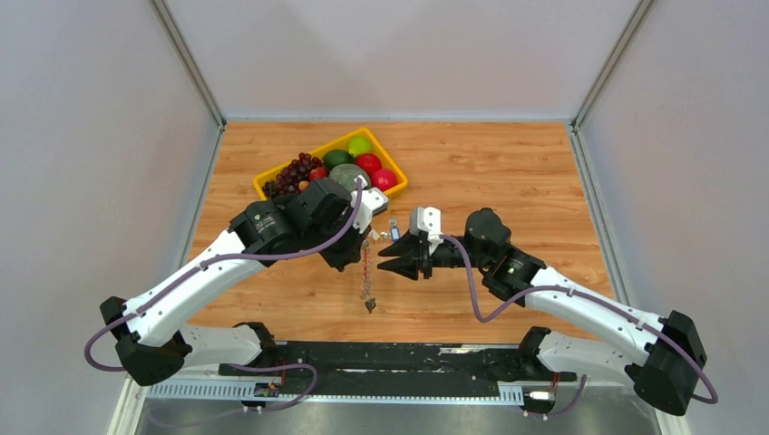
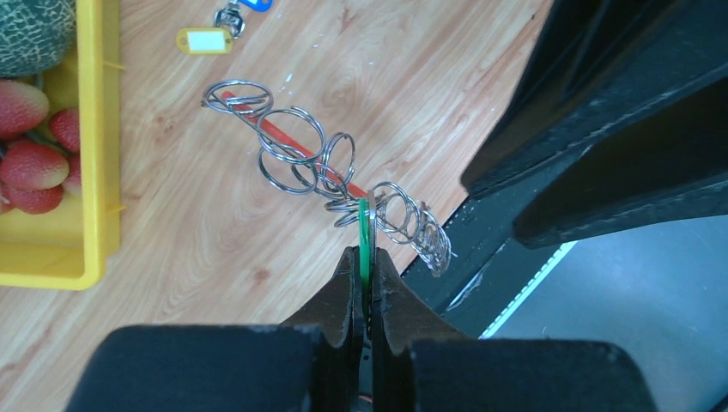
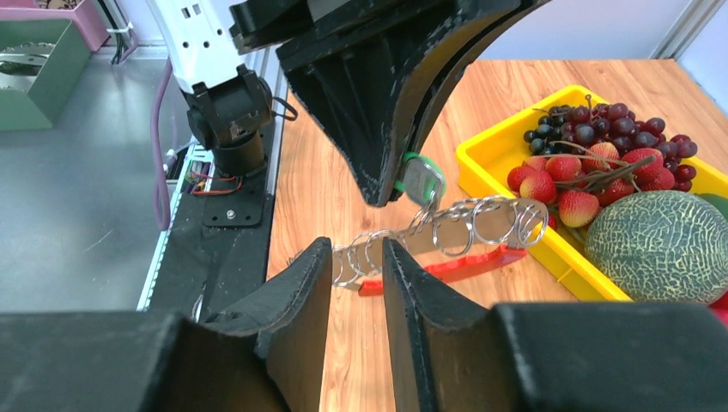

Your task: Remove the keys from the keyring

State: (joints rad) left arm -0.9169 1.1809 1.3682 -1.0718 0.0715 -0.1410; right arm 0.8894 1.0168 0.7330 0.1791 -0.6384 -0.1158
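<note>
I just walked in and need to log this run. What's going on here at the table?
The left gripper has its fingers shut on a thin green-rimmed tag. A bunch of silver-grey metal rings, strung along a red elongated clip, hangs from that tag over the wooden table. The right gripper is open, with its fingers lined up on the near end of the bunch but not closed on it. Most rings in view sit on the clip.

Yellow tray (image 2: pixel 90 129) far-left on wooden table (image 1: pixel 490 172): grapes (image 1: pixel 295 172), strawberries (image 3: pixel 558 184), netted melon (image 3: pixel 661 245), green apple (image 1: pixel 360 145), red apples (image 1: pixel 368 163).
</note>
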